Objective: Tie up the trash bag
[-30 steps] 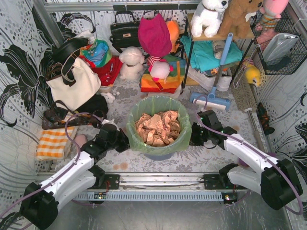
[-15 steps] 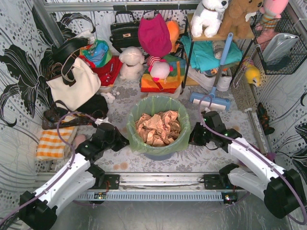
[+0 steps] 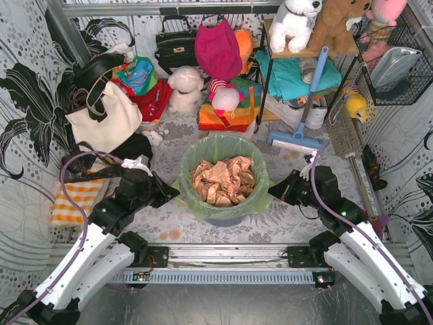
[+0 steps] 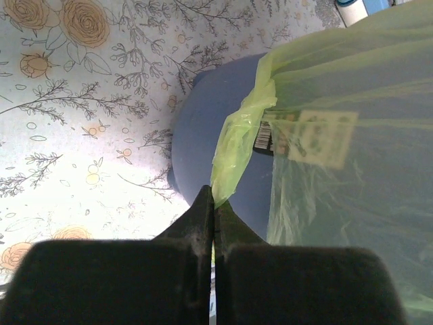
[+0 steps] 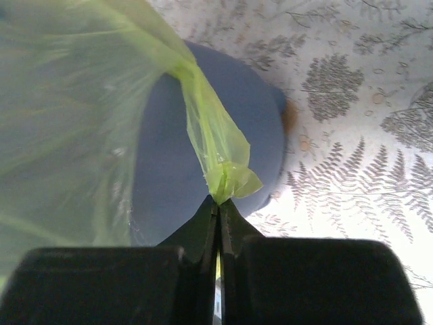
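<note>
Top external: you're at the grab-the-rim step. The trash bag [image 3: 259,196] sits in the blue bin [image 3: 223,219] mid-table, between the two arms. Its mouth is open, with crumpled brown paper [image 3: 222,181] inside. Left jaws are at the bag's left side and right jaws at its right side, opposite each other.

Left wrist: left jaws are pinched together on a thin twisted strip of the bag's rim film, drawn out off the bin wall.

Right wrist: same picture. Right jaws are clamped on a small bunched tuft of rim film, and the film runs taut from the tuft back up to the bag's lip.

So you have both sides in hand and no knot yet. My read on the next move:
- Lift and draw both pinches outward to free slack from the bin lip.
- Bring them together above the paper and cross one over the other.

Both grips hold very little film, right at the jaw tips, so pull slowly or the film may slip out or tear. Nothing holds the bin, so an uneven sideways pull could tip it or drag it across the table [image 3: 284,223].
</note>
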You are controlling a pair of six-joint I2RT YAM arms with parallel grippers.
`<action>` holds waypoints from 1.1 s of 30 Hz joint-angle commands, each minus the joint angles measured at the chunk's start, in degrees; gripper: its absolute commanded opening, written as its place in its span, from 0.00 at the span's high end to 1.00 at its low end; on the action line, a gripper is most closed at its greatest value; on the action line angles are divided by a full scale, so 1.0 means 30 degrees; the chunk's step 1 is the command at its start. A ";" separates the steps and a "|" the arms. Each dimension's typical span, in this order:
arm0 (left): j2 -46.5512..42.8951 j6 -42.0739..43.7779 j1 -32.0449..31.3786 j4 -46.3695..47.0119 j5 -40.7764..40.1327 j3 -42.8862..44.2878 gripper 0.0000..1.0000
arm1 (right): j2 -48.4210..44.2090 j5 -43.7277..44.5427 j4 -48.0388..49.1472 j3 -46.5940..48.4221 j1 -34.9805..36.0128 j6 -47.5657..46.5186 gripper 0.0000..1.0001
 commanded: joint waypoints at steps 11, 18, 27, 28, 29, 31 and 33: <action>-0.0038 0.1828 0.0121 -0.2078 0.0681 0.4608 1.00 | -0.5040 -0.1509 0.3219 -0.0520 -0.0100 0.2228 1.00; -0.0749 0.1993 0.0106 -0.1353 0.1465 0.5266 1.00 | -0.5537 -0.2741 0.7097 -0.1158 -0.0111 0.3159 1.00; -0.1082 0.3251 0.0110 -0.1115 0.3576 0.5652 1.00 | -0.5150 -0.3722 0.9062 -0.0524 -0.0096 0.2611 1.00; -0.0950 0.3279 0.0114 -0.1015 0.4087 0.5627 1.00 | -0.4981 -0.3989 0.9487 -0.0549 -0.0096 0.2709 1.00; -0.0805 0.3381 0.0111 -0.0896 0.4528 0.5671 1.00 | -0.4791 -0.4235 0.9866 -0.0519 -0.0104 0.2787 1.00; -0.0540 0.3669 0.0108 -0.0853 0.5043 0.5946 1.00 | -0.4452 -0.4680 1.0629 -0.0442 -0.0093 0.2914 1.00; -0.0297 0.3965 0.0108 -0.0833 0.5272 0.6419 1.00 | -0.4170 -0.4959 1.1351 -0.0267 -0.0095 0.3040 1.00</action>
